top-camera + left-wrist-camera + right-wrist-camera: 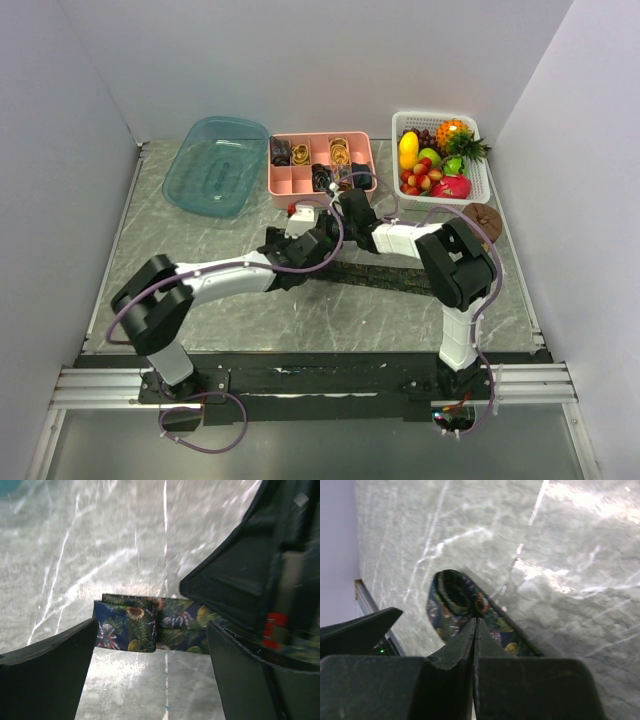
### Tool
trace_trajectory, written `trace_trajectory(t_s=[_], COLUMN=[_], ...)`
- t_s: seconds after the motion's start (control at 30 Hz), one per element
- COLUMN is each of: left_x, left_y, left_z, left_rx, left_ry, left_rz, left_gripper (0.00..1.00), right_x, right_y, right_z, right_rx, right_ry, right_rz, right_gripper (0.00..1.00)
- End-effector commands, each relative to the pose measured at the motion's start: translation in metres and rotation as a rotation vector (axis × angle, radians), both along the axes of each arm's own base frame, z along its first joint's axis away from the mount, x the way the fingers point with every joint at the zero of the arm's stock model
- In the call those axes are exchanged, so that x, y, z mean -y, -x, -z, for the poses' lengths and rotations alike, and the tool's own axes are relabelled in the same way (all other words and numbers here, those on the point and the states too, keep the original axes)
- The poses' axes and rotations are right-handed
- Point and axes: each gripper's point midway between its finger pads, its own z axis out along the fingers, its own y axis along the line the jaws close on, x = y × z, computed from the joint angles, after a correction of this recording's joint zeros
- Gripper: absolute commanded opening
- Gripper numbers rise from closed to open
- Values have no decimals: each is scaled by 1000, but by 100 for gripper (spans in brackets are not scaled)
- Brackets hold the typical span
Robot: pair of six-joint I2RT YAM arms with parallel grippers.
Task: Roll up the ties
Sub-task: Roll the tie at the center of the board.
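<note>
L gripper (150, 630): jaws wide apart, fingers (50, 670) either side of the tie (135, 625), its folded end lying between them. R gripper (476, 622): jaws pressed together, tips at the tie's curled end; can't tell if fabric is pinched. Tie, navy w/ floral print, lies on table (200, 240) mid-way between both arms. Red mark (272, 627) on black arm part beside it: too blurred to read.

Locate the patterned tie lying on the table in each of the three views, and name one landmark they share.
Top external: the tie is a dark strip on the tabletop, mid-frame.
Left wrist: its folded end lies centre, between the fingers of the open left gripper.
Right wrist: its coiled end sits just beyond the tips of the shut right gripper.
Shared landmark: the grey marble tabletop.
</note>
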Motion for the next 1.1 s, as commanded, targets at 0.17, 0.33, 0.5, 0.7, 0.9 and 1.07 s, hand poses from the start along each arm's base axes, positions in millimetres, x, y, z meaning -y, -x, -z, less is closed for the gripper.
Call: trace_trajectory(t_s=[0.17, 0.33, 0.5, 0.7, 0.9, 1.07], left_x=[-23, -43, -55, -48, -48, -63], left_y=[-9, -14, -20, -27, -28, -27], left_z=[-43, -53, -53, -45, -38, -39], left_rx=[47, 40, 22, -17, -42, -56], left_ry=[238, 392, 427, 424, 453, 458], left_rz=[5, 31, 59, 96, 91, 49], left_gripper=[99, 99, 99, 100, 96, 96], right_x=[-6, -10, -29, -31, -15, -8], right_y=[-4, -10, -27, -36, -29, -19], right_z=[-42, -45, -96, -112, -106, -106], right_rx=[93, 87, 115, 118, 114, 125], right_ry=[-68, -60, -194, -151, -136, -122], right_rz=[-19, -39, -107, -132, -61, -31], right_gripper=[0, 0, 0, 0, 0, 0])
